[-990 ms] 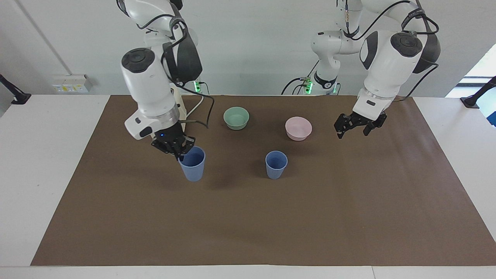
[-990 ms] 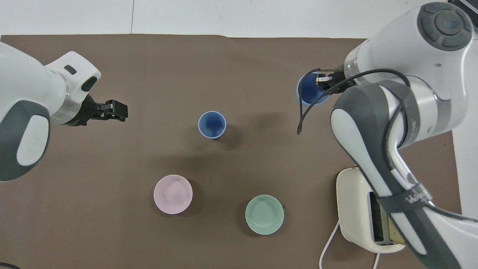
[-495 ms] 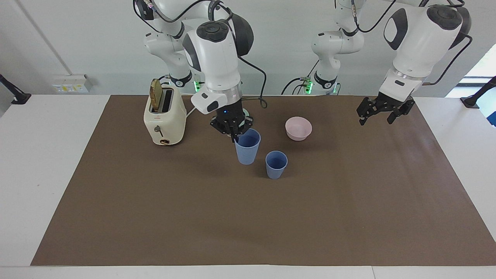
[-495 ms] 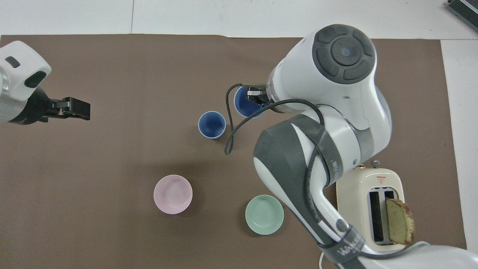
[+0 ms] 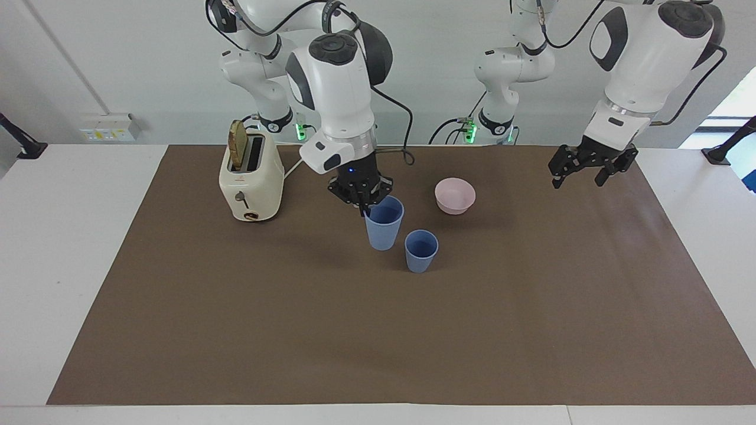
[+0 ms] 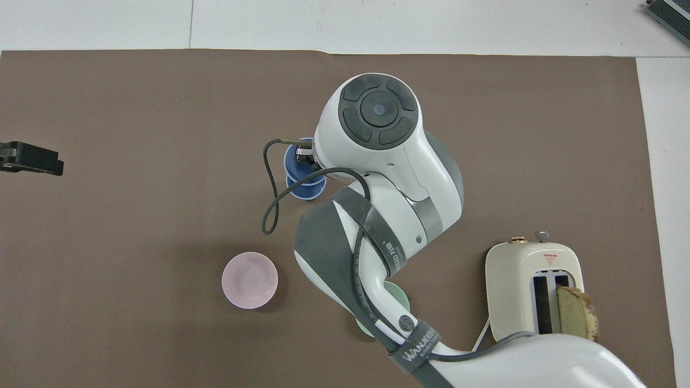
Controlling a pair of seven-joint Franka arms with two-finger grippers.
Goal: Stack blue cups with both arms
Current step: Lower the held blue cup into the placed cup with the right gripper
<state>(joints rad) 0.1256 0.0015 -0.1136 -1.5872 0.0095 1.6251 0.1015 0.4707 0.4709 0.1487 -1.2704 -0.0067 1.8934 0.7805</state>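
— Where is the right pincer (image 5: 364, 208)?

— It hangs above the middle of the counter (image 5: 82, 248), pinching the rim of a blue cup (image 5: 384, 224). One finger goes inside the cup and the other stays outside on the side toward the robots.

— Is that held cup on the brown mat (image 5: 531, 330)?

— No, it is lifted, upright, and sits partly over the second blue cup (image 5: 421, 251). In the overhead view the two cups overlap, with the held one (image 6: 296, 159) covering part of the standing one (image 6: 307, 189), and part of the held one hidden by the right arm's wrist.

— And the second cup?

— It stands upright on the mat near the middle, empty as far as can be seen. It is farther from the robots than the pale pink bowl (image 5: 455, 195).

— What about the left pincer (image 5: 579, 177)?

— It waits in the air over the mat at the left arm's end of the counter, fingers spread and holding nothing.

— Anything else on the counter?

— A cream toaster (image 5: 251, 177) with a slice of bread (image 5: 237, 144) sticking out stands toward the right arm's end. A sliver of the pale green bowl (image 6: 397, 293) peeks out under the right arm in the overhead view.
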